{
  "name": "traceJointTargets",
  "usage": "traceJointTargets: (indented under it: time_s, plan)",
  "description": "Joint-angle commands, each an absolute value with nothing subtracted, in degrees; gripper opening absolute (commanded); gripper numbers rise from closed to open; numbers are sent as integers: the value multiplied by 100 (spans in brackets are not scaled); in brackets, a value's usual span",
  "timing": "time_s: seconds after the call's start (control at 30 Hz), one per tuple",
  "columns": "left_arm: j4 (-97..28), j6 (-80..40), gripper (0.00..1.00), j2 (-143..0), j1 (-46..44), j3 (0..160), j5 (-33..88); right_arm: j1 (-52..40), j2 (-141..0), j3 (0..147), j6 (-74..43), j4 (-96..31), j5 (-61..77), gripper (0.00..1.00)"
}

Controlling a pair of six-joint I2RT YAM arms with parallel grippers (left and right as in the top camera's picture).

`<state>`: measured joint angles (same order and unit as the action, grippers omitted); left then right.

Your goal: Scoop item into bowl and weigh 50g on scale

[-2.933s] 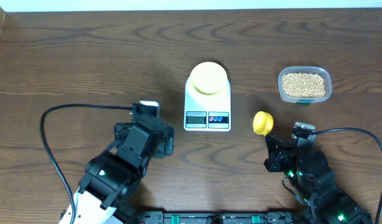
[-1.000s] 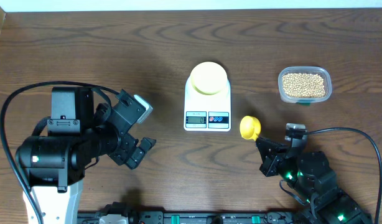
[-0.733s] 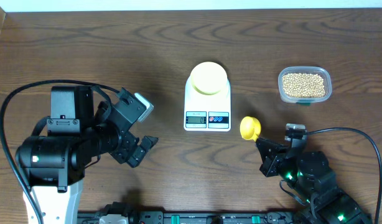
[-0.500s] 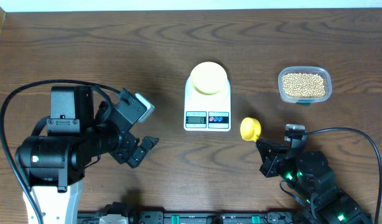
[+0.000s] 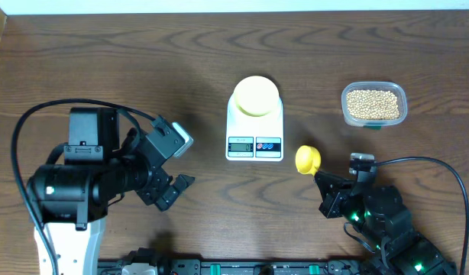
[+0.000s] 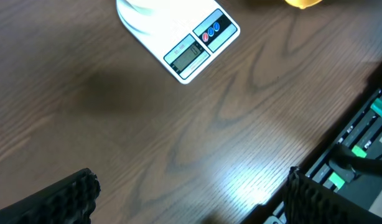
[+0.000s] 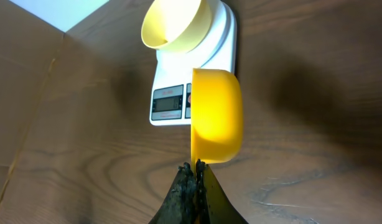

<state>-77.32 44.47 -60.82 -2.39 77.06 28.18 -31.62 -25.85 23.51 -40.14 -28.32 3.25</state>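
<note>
We see the scale [image 5: 255, 130] near the middle of the worktop [image 5: 105, 61], its display and three buttons facing the near edge. The display reads 0. The bowl [image 5: 255, 95] sits on the scale's round platform, at its far end. The beans [image 5: 373, 105] fill a clear tub [image 5: 403, 95] that stands toward the right edge, well apart from the scale and about level with the bowl.

Our right gripper [image 7: 195, 171] is clenched on the handle of a yellow scoop [image 5: 307, 159]. The scoop's cup hangs just beside the scale's near right corner, between scale and gripper. From the right wrist we see the cup turned on its side, with the bowl and the scale's display beyond it. We cannot tell whether anything is in the cup.

Our left gripper [image 6: 185, 202] hovers over bare wood toward the near left corner, well apart from the scale. Its jaws are spread wide with nothing between them.
</note>
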Motion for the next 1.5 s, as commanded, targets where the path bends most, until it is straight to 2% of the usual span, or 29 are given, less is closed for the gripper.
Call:
traceJointTargets:
  time_s: [0.0, 0.73, 1.47]
  plan:
    - [-7701, 4609, 96, -6058, -215, 7607, 2921, -3133, -2567, 2368, -4064, -2891, 340, 1]
    - [-7078, 4670, 96, -6060, -215, 7074, 3050, -3133, -2567, 2368, -4064, -2902, 340, 1]
    - [-6956, 4665, 96, -6062, -215, 7072, 3046, -3133, -2567, 2368, -4069, -2893, 342, 1]
